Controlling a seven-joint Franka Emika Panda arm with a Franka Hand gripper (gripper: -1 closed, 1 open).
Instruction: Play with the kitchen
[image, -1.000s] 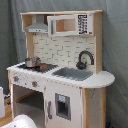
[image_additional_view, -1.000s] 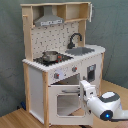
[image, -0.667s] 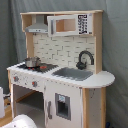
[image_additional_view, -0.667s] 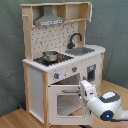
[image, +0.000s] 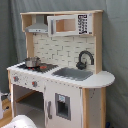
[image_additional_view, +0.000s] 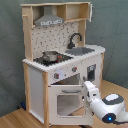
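Observation:
The kitchen (image: 65, 55) is a tall white and light-wood toy with a grey hood, dotted backsplash, black faucet (image: 85, 59), sink (image: 74, 74) and a small metal pot (image: 32, 62) on the stovetop. In the second exterior view the kitchen (image_additional_view: 55, 45) shows its windowed oven door (image_additional_view: 67, 102) tilted ajar below the knobs. My gripper (image_additional_view: 89, 90) is at that door's upper right corner, at the end of the white arm (image_additional_view: 107, 107). In the first exterior view only a white piece of the arm (image: 19, 121) shows at the bottom left.
A grey curtain hangs behind the kitchen in both exterior views. The kitchen stands on a wooden floor (image_additional_view: 15, 120). A narrow cabinet door with a window (image: 62, 106) sits under the sink.
In the second exterior view my arm and gripper have shifted slightly to the right along the oven door's edge. The kitchen itself has not moved.

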